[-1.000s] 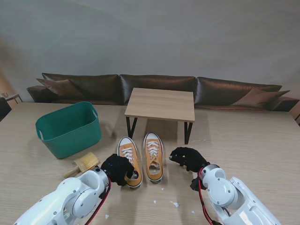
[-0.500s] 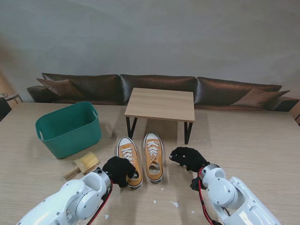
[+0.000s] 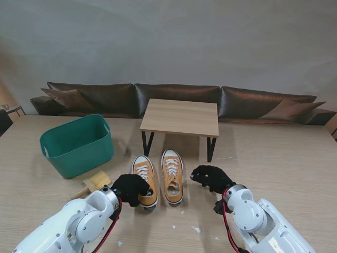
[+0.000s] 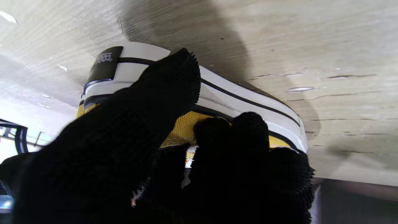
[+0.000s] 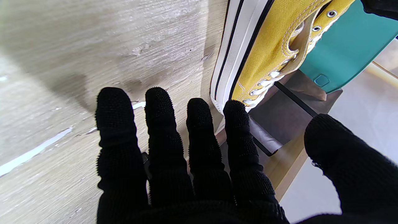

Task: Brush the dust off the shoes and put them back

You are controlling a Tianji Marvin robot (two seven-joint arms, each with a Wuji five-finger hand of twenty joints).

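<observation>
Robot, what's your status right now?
Left hand shut on left shoe. Right hand open, beside right shoe. Brush untouched.

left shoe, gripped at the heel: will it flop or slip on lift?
The left shoe probably lifts light. Its yellow canvas upper looks soft, so the collar may buckle under the left hand. The rubber sole band looks stiffer and grippy, so slipping seems unlikely.

Two yellow canvas sneakers with white rubber soles, the left one [image 3: 145, 181] and the right one [image 3: 172, 182], are sitting just in front of one small wooden side table [image 3: 180, 117]. One teal plastic basket [image 3: 78, 144] and one wooden bristle brush [image 3: 93, 185] are lying to that table's left.
</observation>
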